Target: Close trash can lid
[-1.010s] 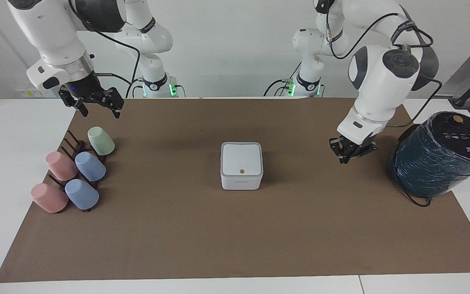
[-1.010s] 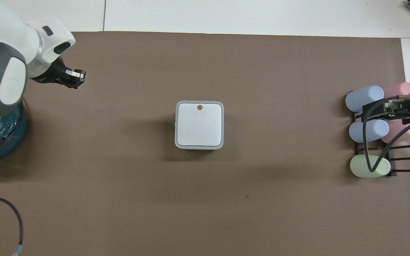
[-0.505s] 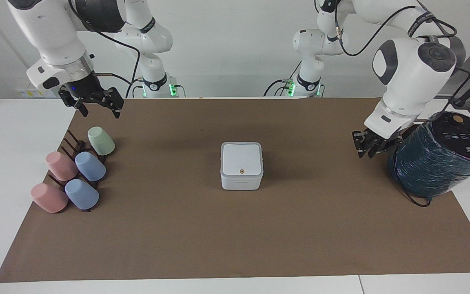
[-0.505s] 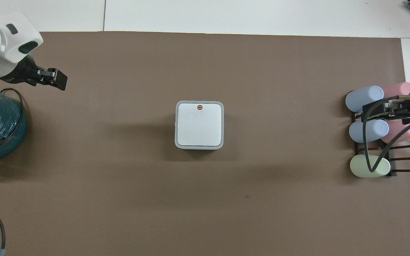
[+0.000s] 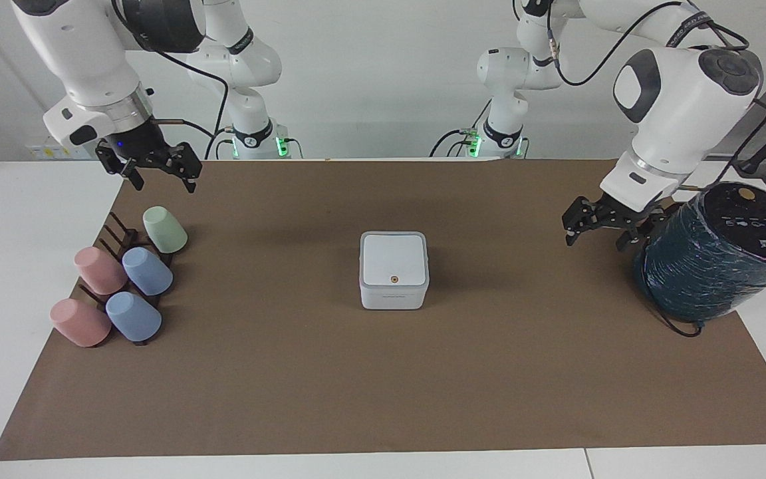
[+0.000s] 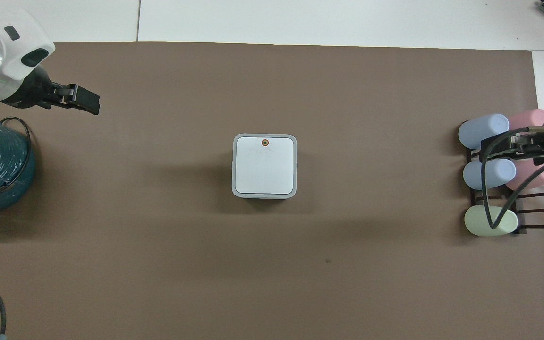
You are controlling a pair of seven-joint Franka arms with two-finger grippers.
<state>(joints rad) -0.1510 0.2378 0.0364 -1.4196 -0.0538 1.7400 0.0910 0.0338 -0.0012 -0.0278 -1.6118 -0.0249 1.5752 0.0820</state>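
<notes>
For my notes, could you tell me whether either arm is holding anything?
Nothing is held: the left end effector and right end effector are both open, away from the trash can.

My white trash can (image 5: 393, 293) has a white lid (image 5: 393, 259) with an orange dot; brown mat (image 5: 383, 372); pink, blue, green cups (image 5: 124, 279).

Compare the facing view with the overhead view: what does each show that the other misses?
Facing view only: the trash can's front wall and both arms up to their bases. Overhead view only: the lid's full square outline, flat within the can's rim. Both: the lid down, orange dot on top, the cup rack, and the open right pincer waiting above it.
</notes>
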